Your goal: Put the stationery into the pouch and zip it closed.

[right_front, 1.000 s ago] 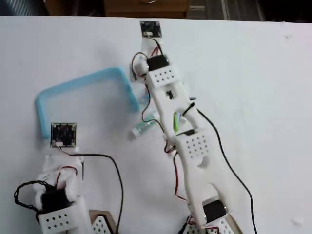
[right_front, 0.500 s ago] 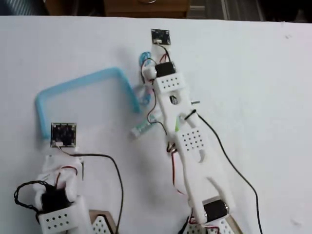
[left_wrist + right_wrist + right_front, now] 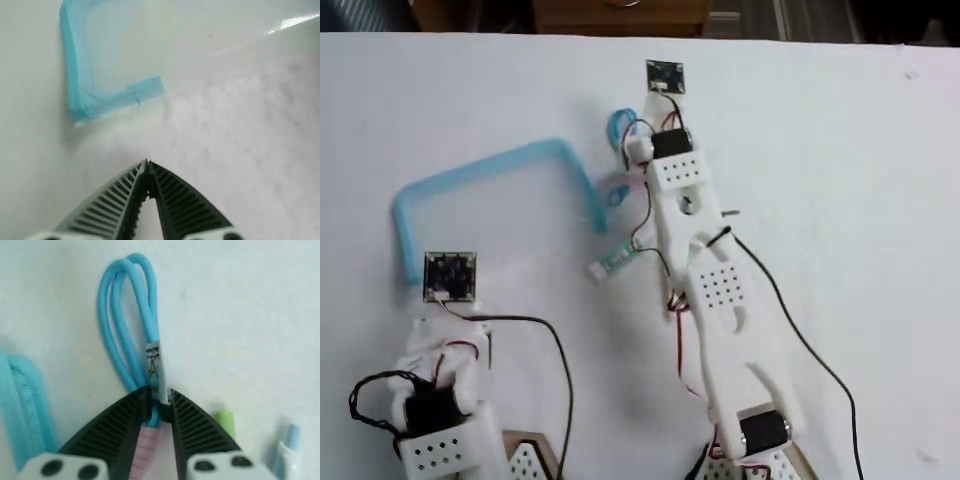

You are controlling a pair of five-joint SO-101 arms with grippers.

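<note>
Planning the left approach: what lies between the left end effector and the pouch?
Only bare table between the left end effector and the pouch, per the left wrist view.

On the table (image 3: 840, 150) the pouch (image 3: 490, 168) is laid left of centre; a cord loop (image 3: 617, 124) is set by its far right corner, a pen (image 3: 613, 262) nearer the front edge

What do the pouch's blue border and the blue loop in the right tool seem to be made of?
Pouch border: woven fabric tape, matte; a fine ribbed weave and a loose thread show. Blue loop: smooth round cord, probably rubber or plastic-coated, with a faint sheen and no visible weave, pinched in the right tool.
</note>
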